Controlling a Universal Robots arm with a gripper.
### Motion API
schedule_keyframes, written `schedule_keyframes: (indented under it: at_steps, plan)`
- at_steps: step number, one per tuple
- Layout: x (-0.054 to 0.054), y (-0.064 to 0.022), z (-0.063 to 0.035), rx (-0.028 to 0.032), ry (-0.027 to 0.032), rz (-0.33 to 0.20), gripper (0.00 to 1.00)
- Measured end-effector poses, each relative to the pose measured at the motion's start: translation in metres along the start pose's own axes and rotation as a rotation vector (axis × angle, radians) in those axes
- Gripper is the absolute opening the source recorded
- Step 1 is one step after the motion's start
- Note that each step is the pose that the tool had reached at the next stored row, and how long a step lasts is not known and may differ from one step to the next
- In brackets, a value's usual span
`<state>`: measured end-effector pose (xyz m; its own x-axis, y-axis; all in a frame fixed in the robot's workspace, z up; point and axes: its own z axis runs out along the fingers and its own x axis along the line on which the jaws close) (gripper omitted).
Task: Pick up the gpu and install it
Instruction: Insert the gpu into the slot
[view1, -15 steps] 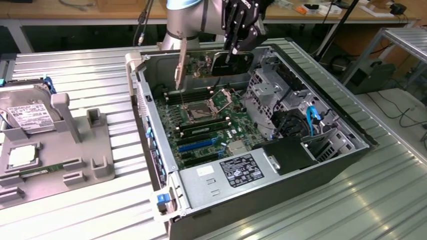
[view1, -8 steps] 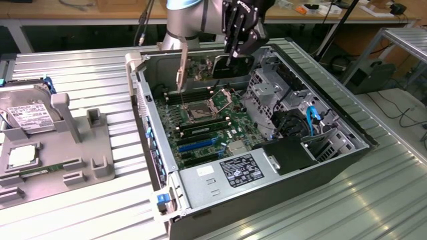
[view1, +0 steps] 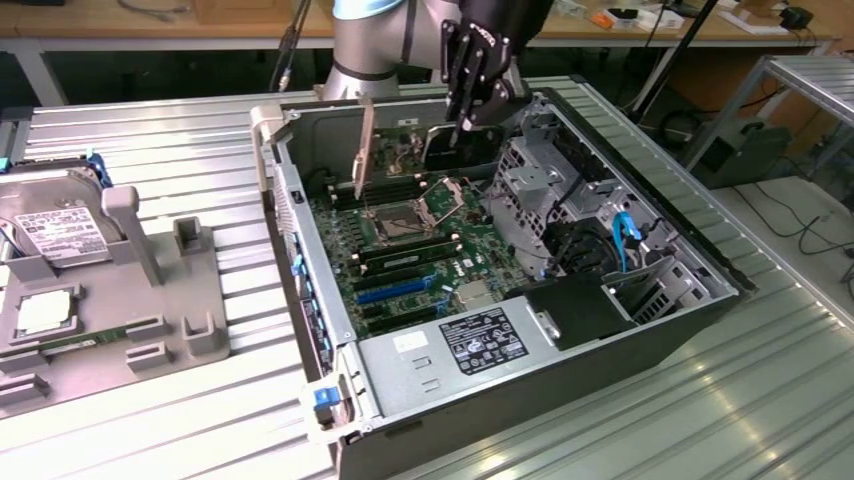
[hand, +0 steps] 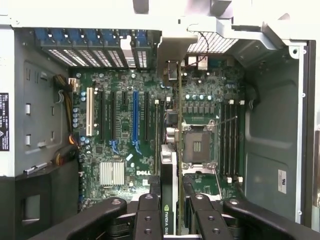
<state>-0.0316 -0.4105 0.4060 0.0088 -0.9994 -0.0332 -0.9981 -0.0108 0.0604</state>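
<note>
The black two-fingered pincer (hand: 172, 202) is clamping tight on the gpu (hand: 170, 216), a small thin black card with a green edge and a silver metal end bracket. The pincer is holding the card on its edge over the open grey computer case (view1: 534, 395). I think the card is not sitting in any slot yet.

To do this step well, the card should be standing straight, not leaning. Its long edge should be lining up along one long slot, with its bracket pointing at the slotted back wall of the case. Any push should be soft and even.

Under the card, the green motherboard (hand: 125, 150) is lying flat. The long blue slot (hand: 135, 117) is running just beside the card's line, with black slots next to it. The square silver chip socket (hand: 197, 145) is sitting close on the other side, and its thin lever could be getting in the way. The grey metal drive cage (view1: 534, 180) is standing near the pincer, so room is tight there.

The case is resting in the middle of the ribbed silver counter (view1: 747, 400). Close beside it, at the exterior view's left, a grey tray (view1: 147, 300) is holding a silver hard drive with a white label (view1: 54, 235).
</note>
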Motion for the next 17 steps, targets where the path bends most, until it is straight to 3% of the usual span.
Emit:
schedule_keyframes:
  at_steps: [10,17]
  plan:
    - [0.011,0.0044,0.0168,0.0016,-0.0001,0.0,0.27]
    - [0.016,0.0103,0.0341,0.0021,0.0,0.0,0.27]
